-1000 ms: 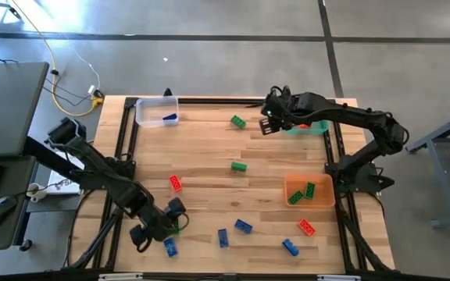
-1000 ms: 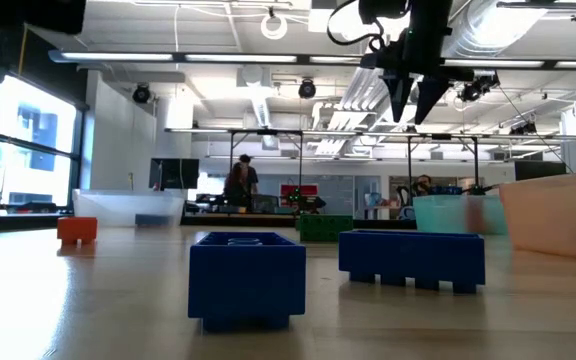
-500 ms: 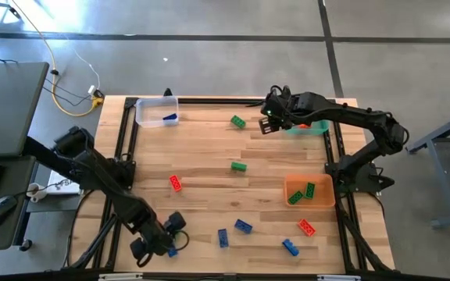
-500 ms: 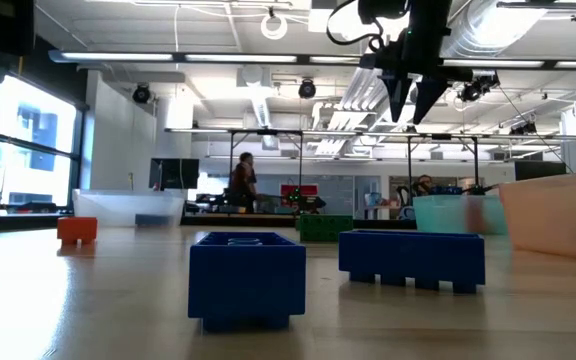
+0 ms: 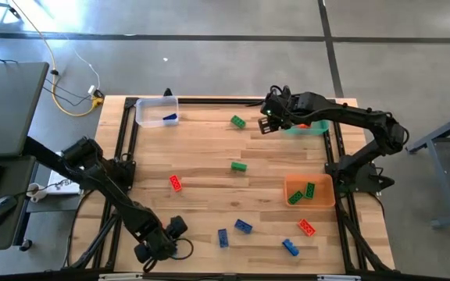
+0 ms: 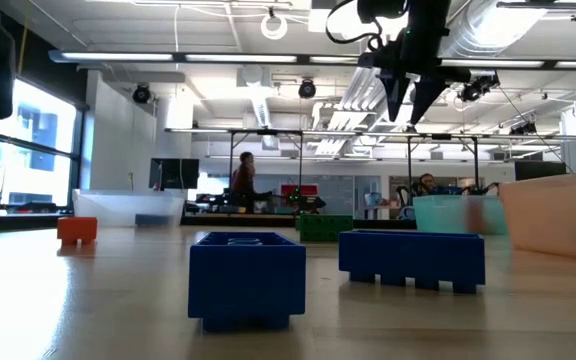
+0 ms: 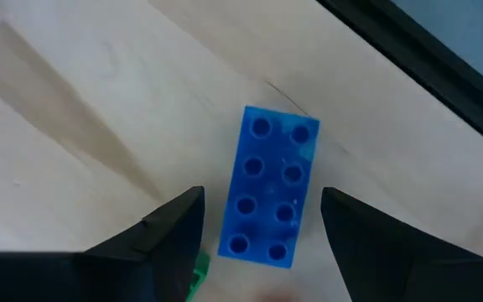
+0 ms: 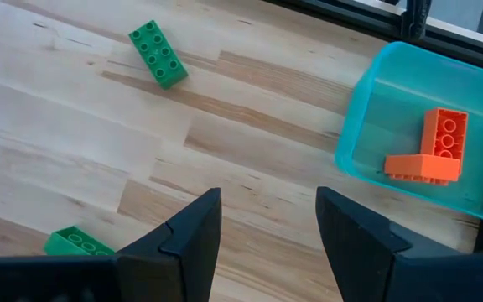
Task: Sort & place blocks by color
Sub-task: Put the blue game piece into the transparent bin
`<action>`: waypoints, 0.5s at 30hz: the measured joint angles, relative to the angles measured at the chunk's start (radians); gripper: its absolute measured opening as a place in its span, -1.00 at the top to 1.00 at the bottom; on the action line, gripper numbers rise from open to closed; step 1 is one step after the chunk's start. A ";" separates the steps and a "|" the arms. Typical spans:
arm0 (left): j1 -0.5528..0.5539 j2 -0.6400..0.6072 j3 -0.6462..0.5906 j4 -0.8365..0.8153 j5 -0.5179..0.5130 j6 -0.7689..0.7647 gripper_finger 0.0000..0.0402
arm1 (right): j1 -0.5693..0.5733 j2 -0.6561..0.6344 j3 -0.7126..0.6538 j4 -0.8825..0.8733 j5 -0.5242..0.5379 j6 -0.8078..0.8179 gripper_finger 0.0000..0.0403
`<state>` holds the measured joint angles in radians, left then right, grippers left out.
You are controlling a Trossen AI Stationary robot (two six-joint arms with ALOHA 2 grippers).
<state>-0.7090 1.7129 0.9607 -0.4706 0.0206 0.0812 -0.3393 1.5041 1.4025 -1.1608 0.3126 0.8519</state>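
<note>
My left gripper (image 5: 172, 236) hangs open over the table's near left corner. In the left wrist view its fingers (image 7: 260, 198) stand on either side of a blue block (image 7: 271, 186) lying flat, studs up; a green sliver (image 7: 196, 273) shows by one finger. My right gripper (image 5: 266, 125) is open and high over the far side, beside the teal bin (image 5: 309, 128), which holds two red blocks (image 8: 430, 155). Green blocks (image 5: 237, 121) (image 5: 239, 165), red blocks (image 5: 176, 183) (image 5: 307, 227) and blue blocks (image 5: 223, 238) (image 5: 244, 226) (image 5: 290, 247) lie flat on the wood.
A clear bin (image 5: 148, 114) at the far left holds a blue block (image 5: 170, 118). An orange bin (image 5: 326, 200) at the right holds two green blocks (image 5: 295, 197). A black frame rims the table. A person walks in the room behind.
My left gripper has moved toward the table's near edge and now stands over the blue block in the near left corner, which it hides in the high view. No block has shifted.
</note>
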 joint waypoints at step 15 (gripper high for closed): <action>0.002 0.068 0.001 0.026 -0.006 -0.034 0.06 | 0.000 0.000 0.000 0.007 -0.034 -0.004 0.10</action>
<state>-0.7072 1.7809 0.9615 -0.4442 0.0146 0.0472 -0.3393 1.5043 1.4021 -1.1542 0.2783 0.8478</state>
